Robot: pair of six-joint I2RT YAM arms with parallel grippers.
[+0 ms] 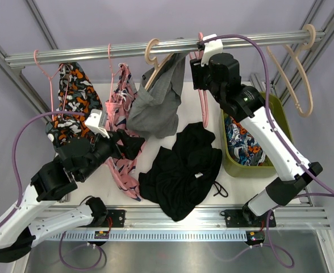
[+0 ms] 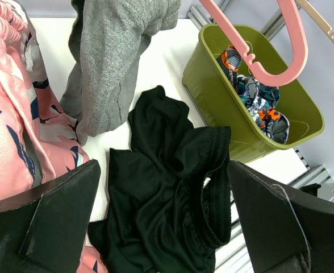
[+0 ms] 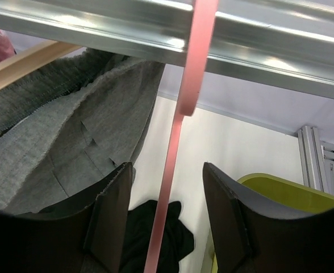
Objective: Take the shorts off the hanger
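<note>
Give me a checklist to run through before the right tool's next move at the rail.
1. Right tool open: ok; its jaws stand apart with the empty pink hanger running between them.
2. Right tool clear of that hanger: ok; neither jaw touches it.
3. Left tool open and empty: ok; it hangs above the black shorts.
4. Black shorts off a hanger: ok; they lie on the table.
5. Grey shorts off: not ok; they hang on the wooden hanger.
6. Patterned shorts off: not ok; they hang at the left end of the rail.
</note>
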